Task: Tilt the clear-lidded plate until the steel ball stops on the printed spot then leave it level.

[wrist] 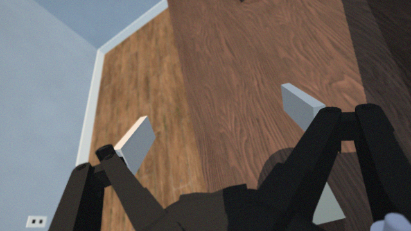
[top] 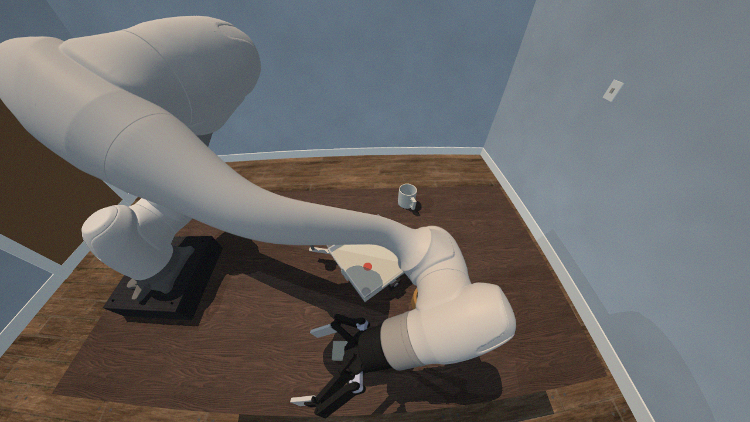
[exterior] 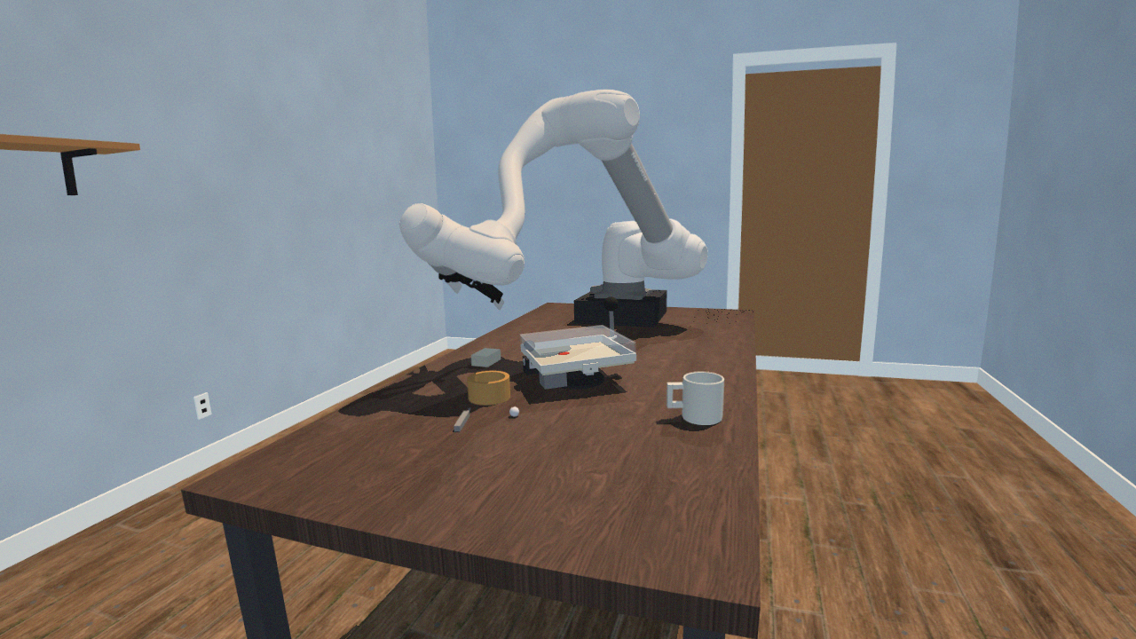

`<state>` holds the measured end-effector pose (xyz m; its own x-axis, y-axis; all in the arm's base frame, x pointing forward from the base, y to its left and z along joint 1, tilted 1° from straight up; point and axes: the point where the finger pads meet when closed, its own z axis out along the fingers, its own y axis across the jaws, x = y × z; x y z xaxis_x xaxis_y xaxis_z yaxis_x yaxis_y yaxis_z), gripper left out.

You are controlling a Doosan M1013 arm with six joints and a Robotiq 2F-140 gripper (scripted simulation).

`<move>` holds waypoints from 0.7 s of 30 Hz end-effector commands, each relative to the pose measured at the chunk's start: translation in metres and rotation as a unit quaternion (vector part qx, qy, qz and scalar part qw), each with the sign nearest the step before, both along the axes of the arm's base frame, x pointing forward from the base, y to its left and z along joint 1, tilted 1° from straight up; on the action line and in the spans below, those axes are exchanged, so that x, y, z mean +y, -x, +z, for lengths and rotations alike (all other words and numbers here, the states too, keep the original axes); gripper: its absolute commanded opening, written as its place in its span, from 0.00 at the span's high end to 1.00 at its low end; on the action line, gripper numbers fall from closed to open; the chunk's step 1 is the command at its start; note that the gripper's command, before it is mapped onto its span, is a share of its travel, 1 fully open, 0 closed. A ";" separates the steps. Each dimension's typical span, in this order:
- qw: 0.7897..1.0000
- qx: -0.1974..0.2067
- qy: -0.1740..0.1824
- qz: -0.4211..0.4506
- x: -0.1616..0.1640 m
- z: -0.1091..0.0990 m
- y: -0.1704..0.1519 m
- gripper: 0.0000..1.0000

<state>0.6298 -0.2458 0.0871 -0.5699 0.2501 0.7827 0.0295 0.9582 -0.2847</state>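
The walls point(exterior: 238, 238) are a soft blue-grey, edged at the bottom by a white baseboard point(exterior: 1056, 445). The floor point(exterior: 913, 516) is laid with brown wooden planks. A dark wooden desk point(exterior: 556, 493) on dark legs stands in the middle of the room. In the far wall is a brown door point(exterior: 806, 214) in a white frame. A wooden shelf point(exterior: 63, 144) on a black bracket hangs high on the left wall, and a white socket point(exterior: 203, 405) sits low on that wall. Shadows fall on the desk top.
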 end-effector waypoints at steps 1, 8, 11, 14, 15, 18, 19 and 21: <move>1.000 0.000 0.000 0.000 0.000 0.000 0.000 0.00; 1.000 0.000 0.000 0.000 0.000 0.000 0.000 0.00; 1.000 0.000 0.000 0.000 0.000 0.000 0.000 0.00; 1.000 0.000 0.000 0.000 0.000 0.000 0.000 0.00; 1.000 0.000 0.000 0.000 0.000 0.000 0.000 0.00; 1.000 0.000 -0.001 0.000 0.000 0.000 0.000 0.00; 1.000 -0.002 -0.004 0.003 0.002 0.000 0.000 0.00; 0.999 -0.015 -0.025 0.024 0.015 0.001 0.000 0.00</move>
